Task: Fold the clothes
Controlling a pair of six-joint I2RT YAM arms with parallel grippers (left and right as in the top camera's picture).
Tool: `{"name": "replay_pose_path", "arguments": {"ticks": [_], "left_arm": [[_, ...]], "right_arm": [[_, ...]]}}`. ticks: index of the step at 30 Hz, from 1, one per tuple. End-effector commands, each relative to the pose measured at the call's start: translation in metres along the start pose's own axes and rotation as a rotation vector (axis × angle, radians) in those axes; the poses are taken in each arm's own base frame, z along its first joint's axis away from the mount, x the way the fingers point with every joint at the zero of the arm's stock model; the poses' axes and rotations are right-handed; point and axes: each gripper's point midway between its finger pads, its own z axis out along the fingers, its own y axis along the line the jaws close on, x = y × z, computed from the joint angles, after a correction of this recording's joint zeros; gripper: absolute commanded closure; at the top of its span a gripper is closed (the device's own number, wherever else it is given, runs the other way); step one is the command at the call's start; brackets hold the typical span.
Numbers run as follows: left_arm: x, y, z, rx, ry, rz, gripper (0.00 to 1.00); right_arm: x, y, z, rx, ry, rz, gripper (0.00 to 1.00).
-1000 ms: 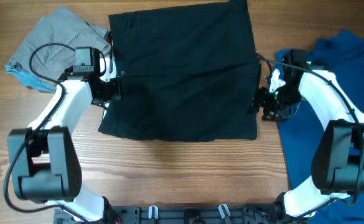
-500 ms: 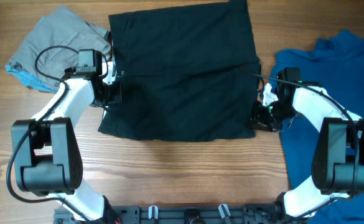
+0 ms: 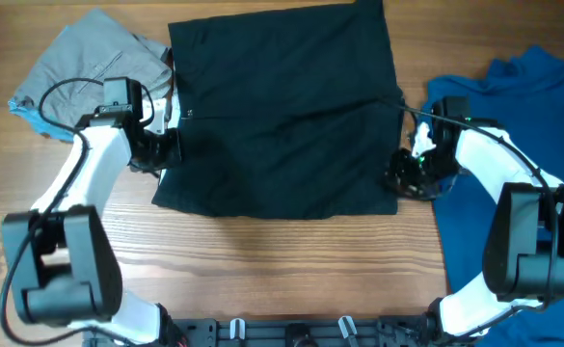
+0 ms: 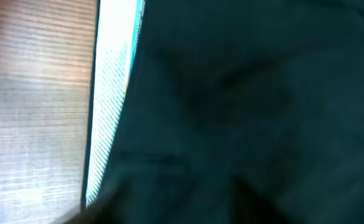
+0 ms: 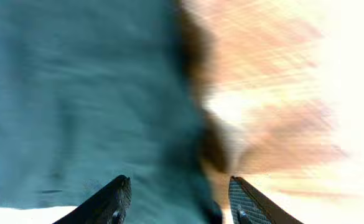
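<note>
Jaws of the right gripper (image 5: pixel 178 183) stand apart at the right edge of the black garment (image 3: pixel 282 106); the left gripper (image 3: pixel 161 149) sits at its left edge — parted or closed, I cannot tell. That garment lies spread on the wooden table (image 3: pixel 262 270) — royal-blue top (image 3: pixel 523 106) to its right; grey piece (image 3: pixel 89 58) at its left.

The left arm (image 3: pixel 74 175) and right arm (image 3: pixel 496 156) are built alike, with smooth, rounded white links joined by bulky black cylindrical housings (image 3: pixel 60 268), the largest nearest the base. A thin black cable (image 3: pixel 65 85) loops out from the left wrist. The right gripper (image 5: pixel 178 202) ends in two dark, tapered fingers (image 5: pixel 116 198) with finely textured faces.
</note>
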Motion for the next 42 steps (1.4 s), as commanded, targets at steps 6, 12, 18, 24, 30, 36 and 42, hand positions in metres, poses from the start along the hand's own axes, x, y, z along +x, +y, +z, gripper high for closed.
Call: {"name": "replay_pose_path", "arguments": {"ticks": [6, 12, 18, 24, 30, 36, 42], "left_arm": [[0.043, 0.028, -0.03, -0.097, 0.127, -0.225, 0.2], [0.052, 0.042, -0.009, -0.069, 0.116, -0.316, 0.19], [0.067, 0.038, 0.008, -0.023, 0.13, -0.34, 0.25], [0.079, 0.046, 0.032, -0.029, 0.088, -0.384, 0.95], [0.081, 0.03, 0.015, 0.034, 0.106, -0.387, 0.92], [0.115, 0.022, 0.008, 0.046, 0.232, -0.427, 0.22], [0.119, 0.029, 0.043, 0.075, 0.112, -0.473, 0.63]], "right_arm": [[0.041, -0.013, 0.013, 0.007, 0.143, 0.053, 0.3], [0.036, 0.021, 0.023, -0.212, 0.114, -0.017, 0.67], [0.019, -0.006, -0.012, -0.027, 0.001, 0.032, 0.96], [0.008, 0.007, -0.071, -0.019, -0.202, -0.031, 0.96], [0.01, 0.01, -0.081, -0.029, -0.237, -0.043, 0.96], [0.007, 0.011, -0.082, -0.032, -0.248, -0.047, 0.96], [0.003, 0.012, -0.083, -0.036, -0.264, -0.05, 0.96]]}}
